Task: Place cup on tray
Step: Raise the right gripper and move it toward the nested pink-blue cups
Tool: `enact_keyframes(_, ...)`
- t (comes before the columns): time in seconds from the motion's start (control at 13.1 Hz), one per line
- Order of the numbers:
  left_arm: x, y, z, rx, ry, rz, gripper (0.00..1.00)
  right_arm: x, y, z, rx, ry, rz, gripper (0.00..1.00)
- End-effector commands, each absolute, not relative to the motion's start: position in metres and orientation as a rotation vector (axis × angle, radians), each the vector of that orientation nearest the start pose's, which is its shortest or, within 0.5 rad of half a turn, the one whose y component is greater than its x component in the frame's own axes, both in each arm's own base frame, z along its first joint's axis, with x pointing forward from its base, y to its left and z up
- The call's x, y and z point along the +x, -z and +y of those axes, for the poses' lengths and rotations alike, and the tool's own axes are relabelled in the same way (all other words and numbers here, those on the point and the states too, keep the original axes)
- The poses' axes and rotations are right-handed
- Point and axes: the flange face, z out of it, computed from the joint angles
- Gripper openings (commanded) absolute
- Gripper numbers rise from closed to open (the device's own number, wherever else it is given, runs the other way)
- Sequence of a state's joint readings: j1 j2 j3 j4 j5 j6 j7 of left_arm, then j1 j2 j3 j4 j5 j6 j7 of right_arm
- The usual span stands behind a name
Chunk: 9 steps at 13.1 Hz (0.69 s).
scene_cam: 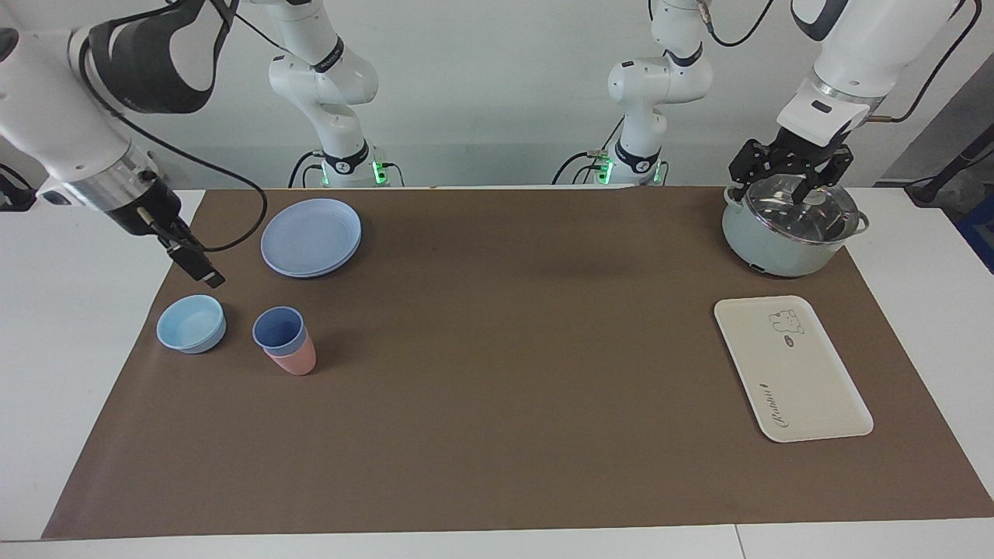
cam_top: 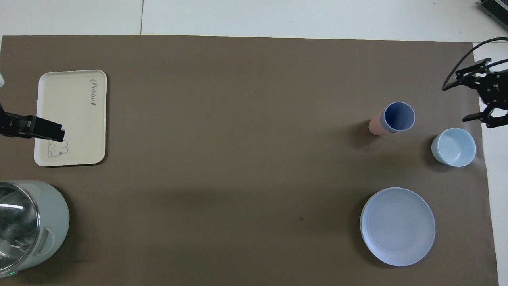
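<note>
1. Periwinkle-blue plastic, tapered, no handle: the cup (scene_cam: 277, 328) (cam_top: 398, 116). Sits nested in a salmon-pink cup (scene_cam: 297, 360) (cam_top: 374, 125) on the brown mat (scene_cam: 497, 404), toward the right arm's end of the table.
2. Stands mouth up, long axis upright or close to it, pink base below and blue rim on top; open mouth seen as a full round from overhead.
3. Lies just beside a light-blue bowl (scene_cam: 191, 324) (cam_top: 453, 147), farther from the robots than a round blue plate (scene_cam: 311, 237) (cam_top: 397, 226).
4. Right gripper (scene_cam: 199, 266) (cam_top: 462, 97): up in the air over the mat's edge near the bowl, jaws spread wide in the overhead view, nothing between them. Seen edge-on in the facing view.
5. Cup apart from those jaws, outside them, untouched.
6. Left gripper (scene_cam: 792, 186): hangs high up near a pale-green pot (scene_cam: 776, 244) (cam_top: 49, 222) at the left arm's end, jaws spread, well apart from the cup. Waits there.
7. Cream-white tray (scene_cam: 808, 388) (cam_top: 67, 103): flat on the mat near the pot, farther from the robots than it, bear drawing and cursive lettering facing up, well apart from the cup.
</note>
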<state>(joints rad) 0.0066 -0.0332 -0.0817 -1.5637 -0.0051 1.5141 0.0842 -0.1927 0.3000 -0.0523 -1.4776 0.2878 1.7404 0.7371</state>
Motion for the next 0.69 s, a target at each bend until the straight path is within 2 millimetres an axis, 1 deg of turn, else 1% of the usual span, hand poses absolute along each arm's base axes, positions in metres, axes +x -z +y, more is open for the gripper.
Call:
enact_keyframes(0.0, 0.528, -0.642, -0.038, -3.117, -0.032, 0.260, 1.00, 0.659, -0.467, -0.140, -2.417, -0.208, 1.486, 0.94)
enact_keyframes(0.08, 0.528, -0.642, -0.038, -3.117, -0.032, 0.260, 1.00, 0.665, -0.452, -0.145, -2.397, -0.196, 1.503, 0.96)
enact_keyframes(0.15, 0.528, -0.642, -0.038, -3.117, -0.032, 0.260, 1.00, 0.669, -0.436, -0.154, -2.377, -0.195, 1.533, 0.98)
enact_keyframes(0.31, 0.528, -0.642, -0.038, -3.117, -0.032, 0.260, 1.00, 0.678, -0.394, -0.159, -2.234, -0.271, 1.636, 1.00)
enact_keyframes(0.38, 0.528, -0.642, -0.038, -3.117, -0.034, 0.260, 1.00, 0.680, -0.378, -0.168, -2.155, -0.292, 1.694, 1.00)
enact_keyframes(0.46, 0.528, -0.642, -0.038, -3.117, -0.034, 0.260, 1.00, 0.679, -0.368, -0.171, -2.139, -0.301, 1.718, 1.00)
enact_keyframes(0.61, 0.528, -0.642, -0.038, -3.117, -0.034, 0.260, 1.00, 0.668, -0.337, -0.161, -2.140, -0.378, 1.739, 1.00)
